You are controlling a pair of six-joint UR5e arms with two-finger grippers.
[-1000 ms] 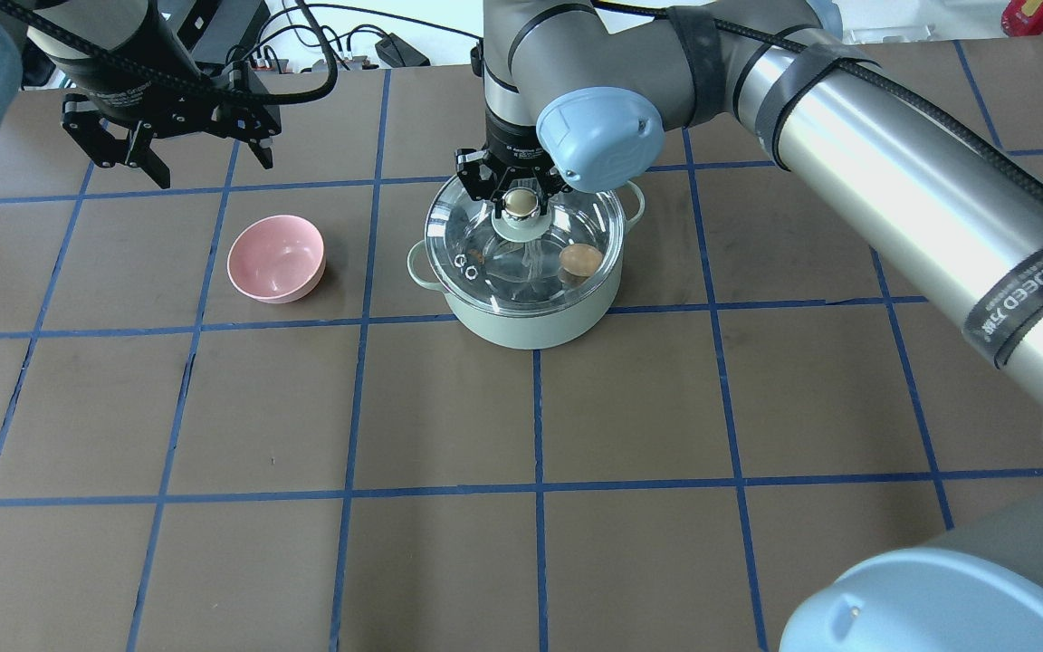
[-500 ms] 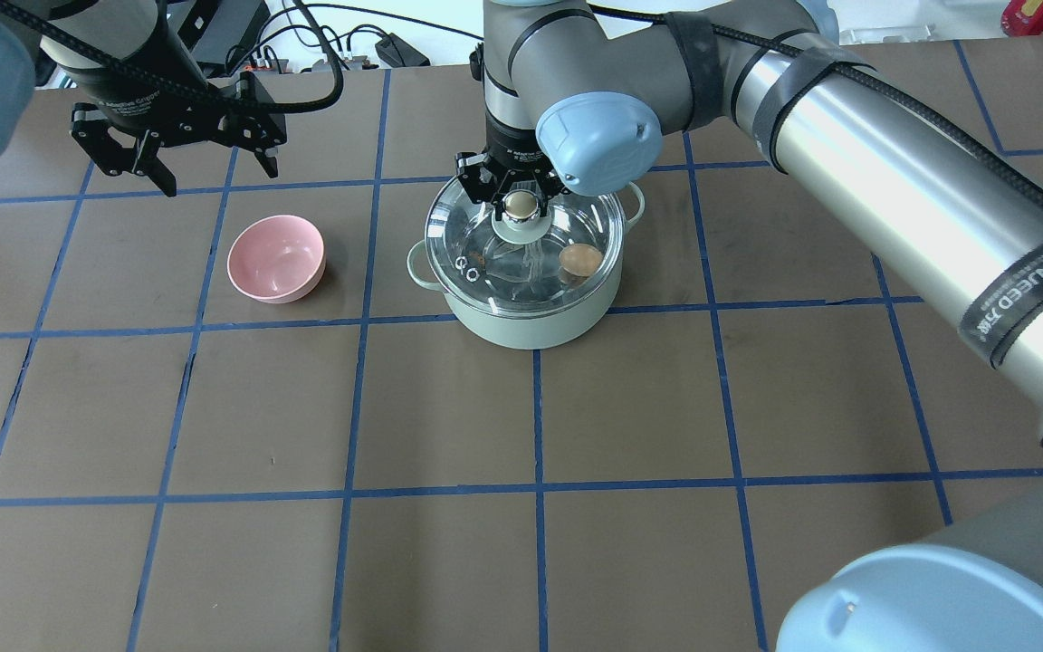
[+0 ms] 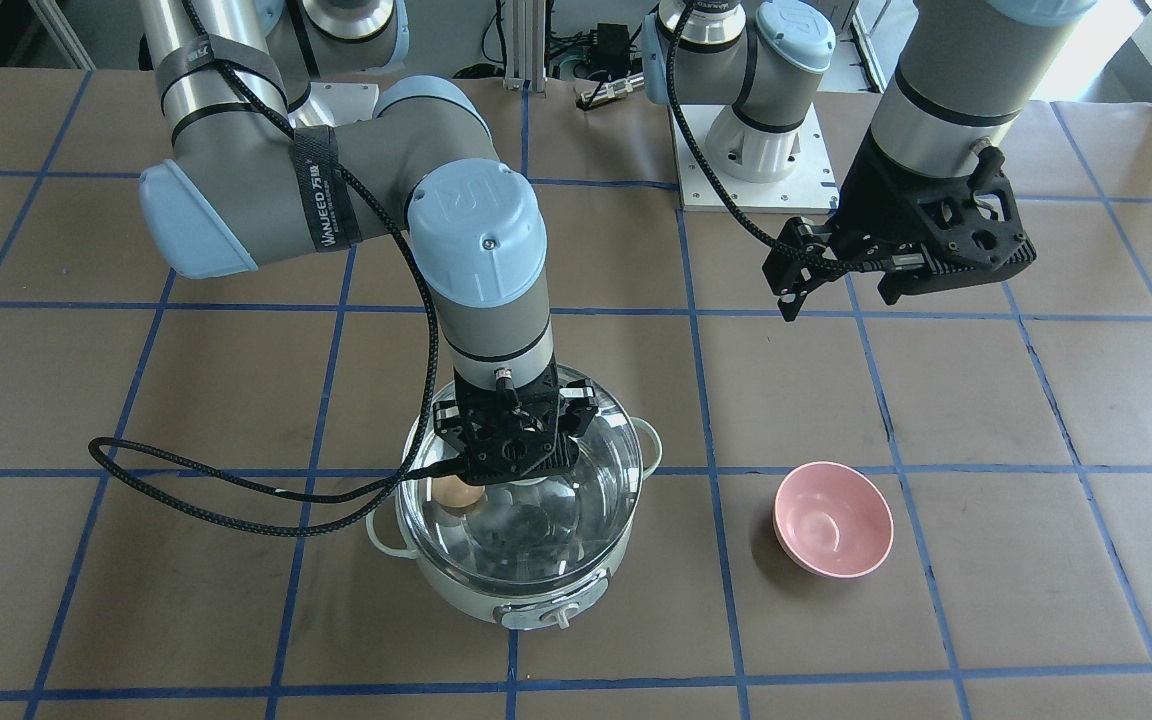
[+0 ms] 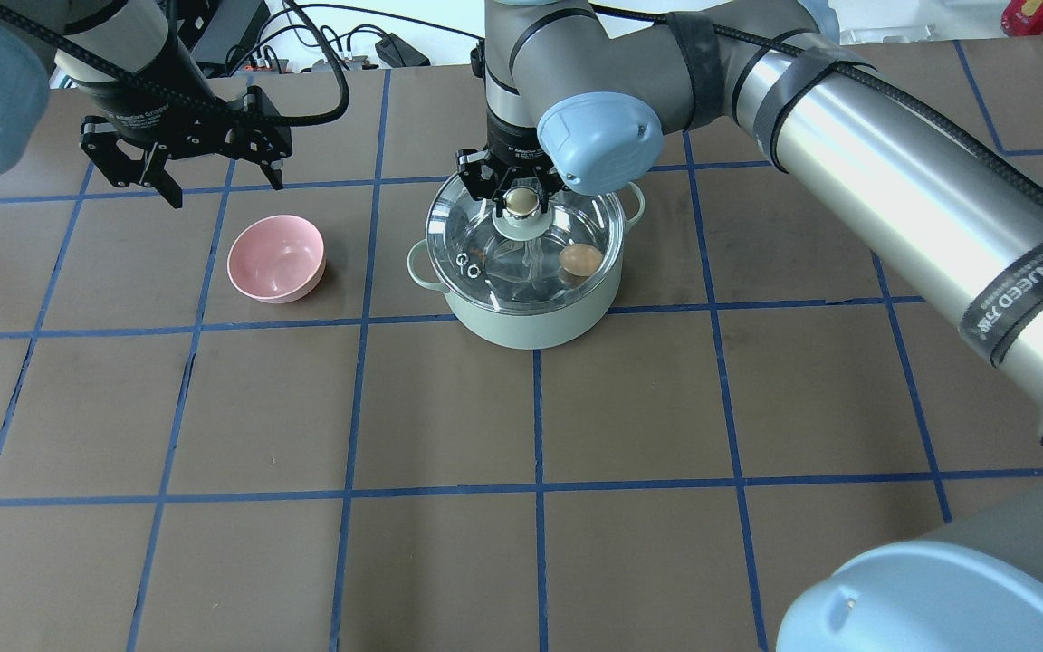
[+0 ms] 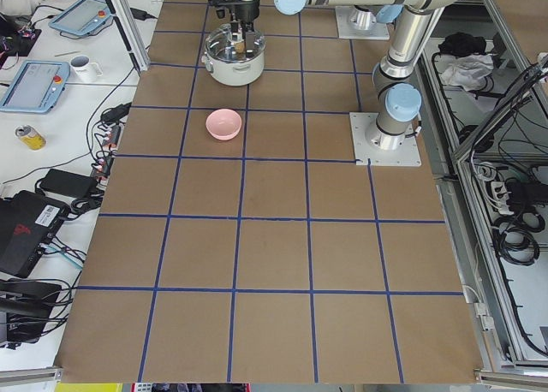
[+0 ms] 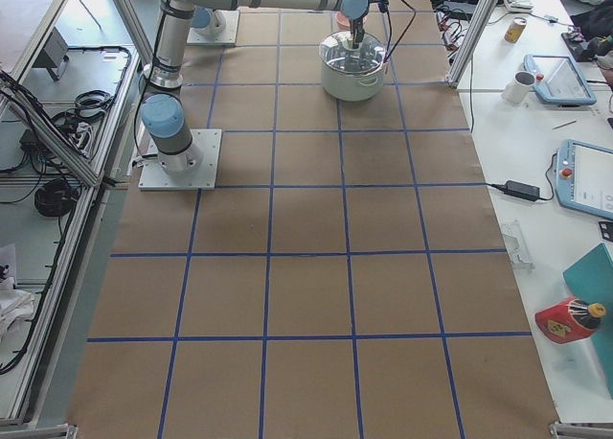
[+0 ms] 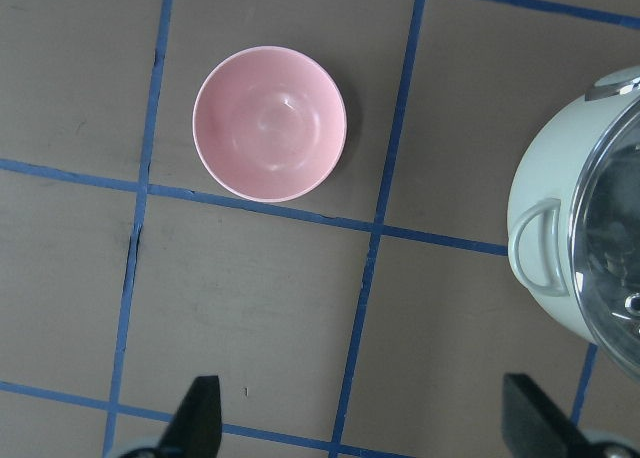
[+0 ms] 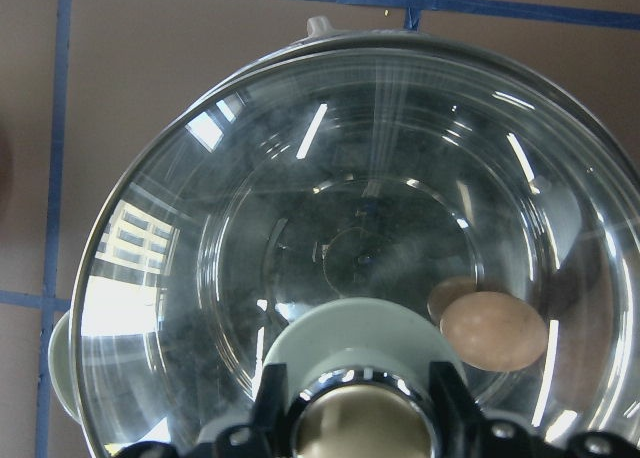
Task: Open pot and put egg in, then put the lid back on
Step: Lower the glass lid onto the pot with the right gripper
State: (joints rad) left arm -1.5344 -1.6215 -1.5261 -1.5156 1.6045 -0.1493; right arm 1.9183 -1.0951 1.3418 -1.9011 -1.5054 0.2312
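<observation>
lying in the pot (image 4: 531,326) under the lid (image 4: 476,231): the egg (image 4: 580,261)

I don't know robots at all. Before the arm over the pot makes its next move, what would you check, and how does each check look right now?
1. Egg inside the pot: ok, seen through the glass.
2. Lid seated on the pot's rim: ok, it looks level.
3. Right gripper released from the lid's knob: not yet; its fingers flank the knob.
4. Left gripper clear of the pot: ok, open, off to the side.
5. Pink bowl out of the way: ok, apart from the pot.
</observation>
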